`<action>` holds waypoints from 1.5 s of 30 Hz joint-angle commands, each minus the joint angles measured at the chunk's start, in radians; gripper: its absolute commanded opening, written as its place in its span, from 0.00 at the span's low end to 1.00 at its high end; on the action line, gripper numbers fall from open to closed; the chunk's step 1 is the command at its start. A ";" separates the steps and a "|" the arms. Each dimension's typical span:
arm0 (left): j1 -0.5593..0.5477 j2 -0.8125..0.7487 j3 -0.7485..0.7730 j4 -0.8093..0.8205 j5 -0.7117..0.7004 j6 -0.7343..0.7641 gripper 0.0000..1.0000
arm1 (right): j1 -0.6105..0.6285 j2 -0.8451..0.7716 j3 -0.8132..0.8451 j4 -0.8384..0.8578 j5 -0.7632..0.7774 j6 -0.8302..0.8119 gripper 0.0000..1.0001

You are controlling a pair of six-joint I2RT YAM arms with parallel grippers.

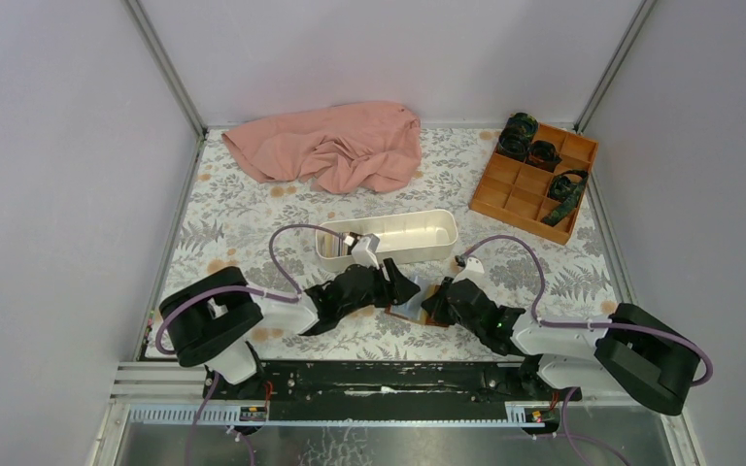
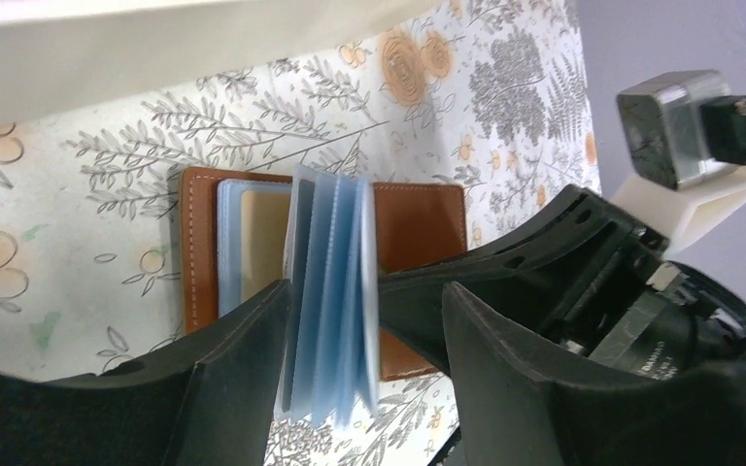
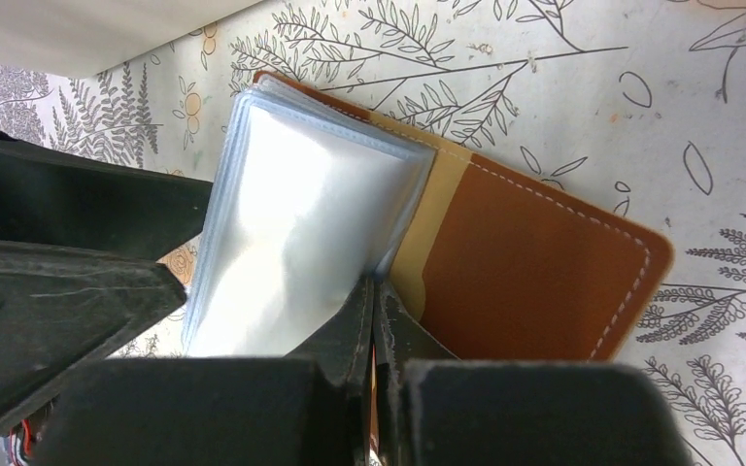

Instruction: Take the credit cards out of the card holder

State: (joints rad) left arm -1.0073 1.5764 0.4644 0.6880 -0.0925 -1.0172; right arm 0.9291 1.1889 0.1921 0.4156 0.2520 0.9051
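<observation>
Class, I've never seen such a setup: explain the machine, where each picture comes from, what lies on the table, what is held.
Two robot arms stand at a flower-patterned table. One picture looks down from above; two come from wrist cameras. On the table lie a crumpled pink cloth, a long white tray, an orange compartmented box and an open brown leather wallet. The left gripper is open around the wallet's clear plastic sleeves; the right gripper is shut, tips at their base. Neither clearly grips anything.

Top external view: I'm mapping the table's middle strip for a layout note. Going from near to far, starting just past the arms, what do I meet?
card holder → white tray → pink cloth
</observation>
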 commanded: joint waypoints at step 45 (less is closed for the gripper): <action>-0.086 0.165 0.057 0.293 0.222 -0.108 0.63 | 0.006 -0.533 0.032 -0.408 0.001 -0.228 0.00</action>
State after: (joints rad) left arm -1.0889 1.7210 0.5362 0.9840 0.1104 -1.1355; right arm 0.9302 0.7570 0.1596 0.0647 0.2241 0.7074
